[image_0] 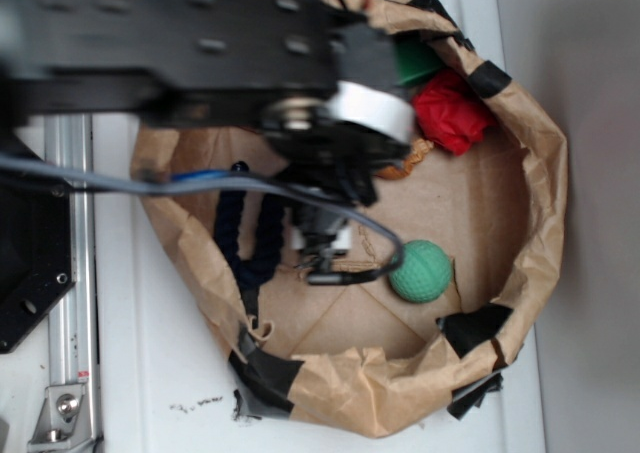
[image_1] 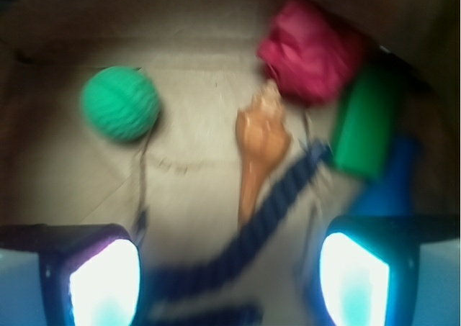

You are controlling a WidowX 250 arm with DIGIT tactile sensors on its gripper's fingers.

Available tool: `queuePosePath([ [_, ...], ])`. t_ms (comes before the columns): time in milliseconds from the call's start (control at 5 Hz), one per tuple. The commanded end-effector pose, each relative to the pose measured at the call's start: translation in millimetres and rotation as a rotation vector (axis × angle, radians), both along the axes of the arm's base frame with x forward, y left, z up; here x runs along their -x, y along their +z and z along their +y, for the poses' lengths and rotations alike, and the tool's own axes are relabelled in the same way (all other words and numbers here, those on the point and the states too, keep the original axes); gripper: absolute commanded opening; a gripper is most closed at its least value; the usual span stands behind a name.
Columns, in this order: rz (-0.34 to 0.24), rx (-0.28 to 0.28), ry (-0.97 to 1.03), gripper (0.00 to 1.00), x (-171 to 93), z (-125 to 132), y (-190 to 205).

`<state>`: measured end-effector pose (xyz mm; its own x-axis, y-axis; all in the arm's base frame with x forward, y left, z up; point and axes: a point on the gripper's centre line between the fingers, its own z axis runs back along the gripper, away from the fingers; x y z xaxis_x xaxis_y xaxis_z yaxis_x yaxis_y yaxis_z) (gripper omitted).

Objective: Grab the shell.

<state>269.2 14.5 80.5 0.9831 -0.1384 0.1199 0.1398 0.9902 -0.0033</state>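
Fingertips (image_1: 101,279) of the hand (image_1: 229,283) stand apart and empty, short of the shell (image_1: 261,147) beside the red cloth (image_1: 311,47); grasp not yet made.

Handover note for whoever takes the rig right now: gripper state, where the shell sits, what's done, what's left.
Gripper: open and empty, hovering inside the paper-walled bin.
Shell: lying on the bin floor ahead of the gripper, between the green ball and the red cloth lump, close to the cloth; its long point faces the gripper. A dark blue rope lies right beside the point.
Done: the gripper is over the bin, roughly facing the shell.
Left: line up, descend, close on the shell and lift it, avoiding the rope.
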Motion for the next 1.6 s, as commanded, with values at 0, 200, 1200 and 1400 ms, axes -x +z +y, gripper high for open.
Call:
queuePosePath([
  [0,-0.019,-0.060,0.047,1.00,-45.7,36.4,-31.1],
  [200,0.014,-0.006,0.032,1.00,-44.1,36.4,-41.2],
  [1200,0.118,0.078,-0.017,0.00,7.0,-37.8,-59.3],
  [1400,0.110,0.061,-0.012,0.00,5.2,-41.1,-55.7],
])
